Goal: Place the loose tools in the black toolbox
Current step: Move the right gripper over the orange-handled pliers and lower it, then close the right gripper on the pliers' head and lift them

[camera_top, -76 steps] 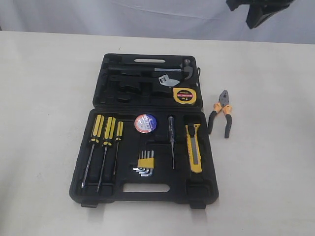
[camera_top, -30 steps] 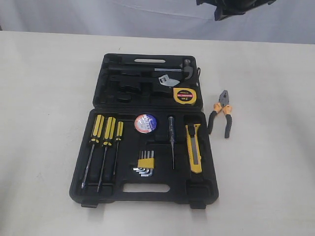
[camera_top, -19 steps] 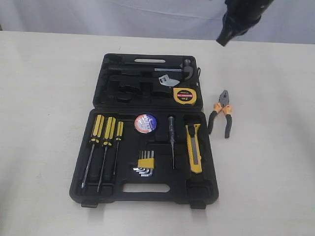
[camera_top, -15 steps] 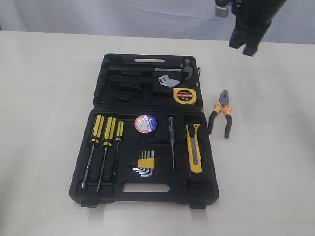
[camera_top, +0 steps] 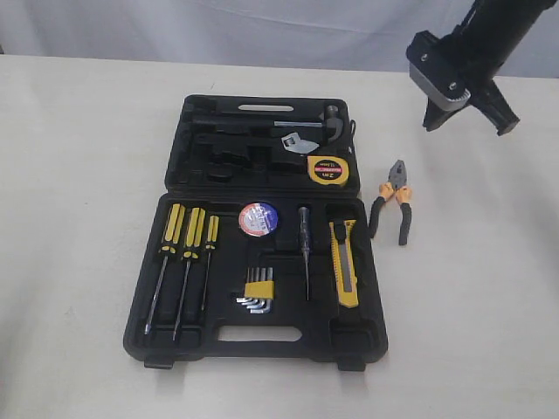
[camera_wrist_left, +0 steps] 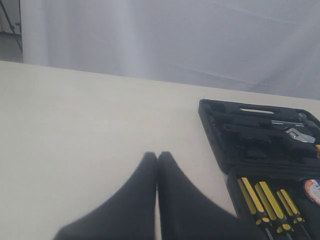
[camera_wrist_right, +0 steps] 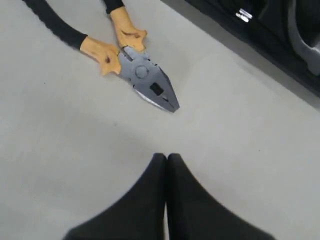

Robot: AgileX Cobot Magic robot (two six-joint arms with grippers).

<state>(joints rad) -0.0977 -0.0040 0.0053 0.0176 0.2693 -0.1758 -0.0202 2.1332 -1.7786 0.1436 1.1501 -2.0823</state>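
The black toolbox (camera_top: 258, 335) lies open on the white table. In its recesses sit the blue-white-red tape roll (camera_top: 258, 218), the yellow-black utility knife (camera_top: 344, 262) and the yellow tape measure (camera_top: 328, 169). Pliers with orange-black handles (camera_top: 393, 202) lie on the table just right of the case. My right gripper (camera_top: 476, 92) hovers above and beyond them. In the right wrist view its fingertips (camera_wrist_right: 166, 156) are shut and empty, a short way from the pliers' nose (camera_wrist_right: 150, 87). My left gripper (camera_wrist_left: 157, 155) is shut and empty over bare table beside the toolbox (camera_wrist_left: 212, 130).
Three yellow-black screwdrivers (camera_top: 185, 253), a hex key set (camera_top: 257, 290), a slim tester screwdriver (camera_top: 304, 244) and a hammer (camera_top: 297, 122) also sit in the case. A pale curtain backs the table's far edge.
My right arm has come down from the top edge and turned, now hanging over the table beyond the pliers. No tool has moved.
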